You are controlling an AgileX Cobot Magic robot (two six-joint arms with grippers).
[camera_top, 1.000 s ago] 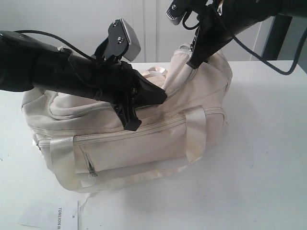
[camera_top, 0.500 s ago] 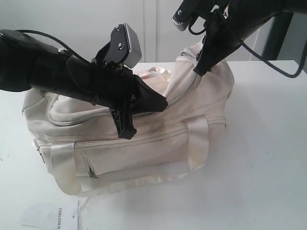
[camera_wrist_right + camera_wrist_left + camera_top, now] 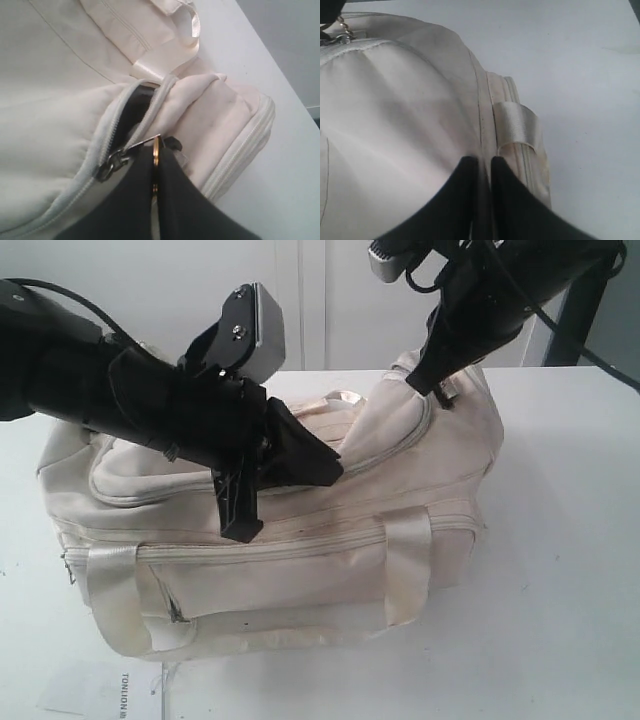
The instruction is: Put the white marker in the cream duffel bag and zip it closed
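Zip pull pinched by right fingers; left fingers pinch soft cream duffel bag.

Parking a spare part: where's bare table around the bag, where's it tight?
Free, in the exterior view: table right of the cream duffel bag, and the near strip below it except the printed paper at lower left. Crowded: over the bag, where the left pincer pinches its top fabric and the right pincer grips the zip pull.
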